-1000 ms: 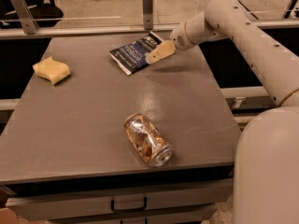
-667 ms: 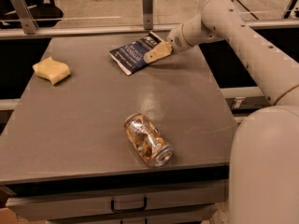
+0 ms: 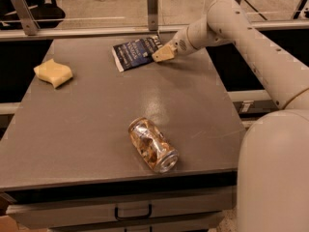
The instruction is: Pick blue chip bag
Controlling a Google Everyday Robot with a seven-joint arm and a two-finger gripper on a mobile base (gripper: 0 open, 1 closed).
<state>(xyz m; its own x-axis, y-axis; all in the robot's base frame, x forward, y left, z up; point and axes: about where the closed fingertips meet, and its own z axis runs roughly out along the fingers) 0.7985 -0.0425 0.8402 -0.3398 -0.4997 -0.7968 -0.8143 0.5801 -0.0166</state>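
Observation:
The blue chip bag [image 3: 134, 51] lies flat at the far middle of the grey table [image 3: 96, 115], dark navy with white lettering. My gripper [image 3: 161, 54] is low over the bag's right end, its tan fingertips touching or almost touching the bag's right edge. The white arm reaches in from the right.
A shiny gold-brown can [image 3: 152, 144] lies on its side near the table's front edge. A pale yellow sponge-like block [image 3: 53, 72] sits at the far left. A glass railing with metal posts [image 3: 152, 6] runs behind the table. Drawers [image 3: 133, 210] sit under the front edge.
The gripper has hardly moved; it stays at the bag's right end. The bag has turned a little; the can and block have not moved.

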